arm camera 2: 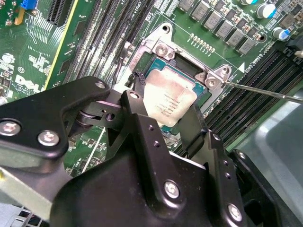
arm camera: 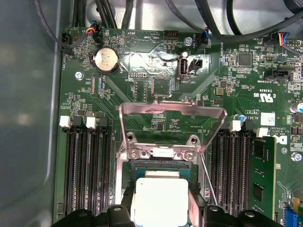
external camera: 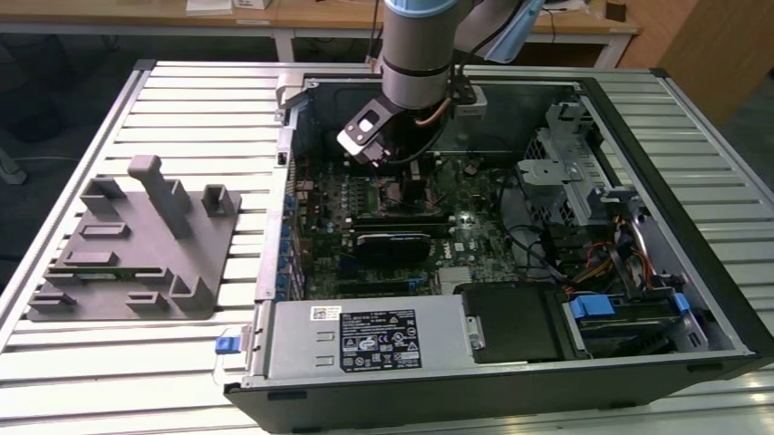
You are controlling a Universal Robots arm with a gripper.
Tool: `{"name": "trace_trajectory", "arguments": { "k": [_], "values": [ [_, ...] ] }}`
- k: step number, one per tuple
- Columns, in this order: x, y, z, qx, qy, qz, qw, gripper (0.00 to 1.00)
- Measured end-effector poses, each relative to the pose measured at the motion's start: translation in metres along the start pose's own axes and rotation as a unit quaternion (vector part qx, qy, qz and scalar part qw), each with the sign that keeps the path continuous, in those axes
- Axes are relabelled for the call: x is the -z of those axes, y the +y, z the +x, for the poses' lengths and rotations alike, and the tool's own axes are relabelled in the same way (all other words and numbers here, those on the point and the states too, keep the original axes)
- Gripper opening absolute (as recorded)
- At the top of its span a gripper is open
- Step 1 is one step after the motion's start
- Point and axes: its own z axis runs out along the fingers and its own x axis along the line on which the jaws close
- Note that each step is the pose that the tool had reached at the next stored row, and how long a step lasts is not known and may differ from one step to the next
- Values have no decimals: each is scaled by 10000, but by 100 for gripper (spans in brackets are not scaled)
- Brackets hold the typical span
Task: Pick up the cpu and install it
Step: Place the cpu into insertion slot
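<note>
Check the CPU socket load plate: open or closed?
Open. In the first wrist view the load plate stands swung back, motherboard showing through its window, and the cpu lies uncovered.

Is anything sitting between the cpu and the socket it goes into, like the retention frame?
Nothing visible does. In the first wrist view the gripper holds the cpu right over the socket. The retention frame is swung up off it, and the thin lever lies alongside.
</note>
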Motion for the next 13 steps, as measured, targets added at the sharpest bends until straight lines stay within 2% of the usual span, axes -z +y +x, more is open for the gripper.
{"name": "trace_trajectory", "arguments": {
  "k": [13],
  "values": [
    [-11, 23, 7, -1, 2, 0, 10000, 53]
  ]
}}
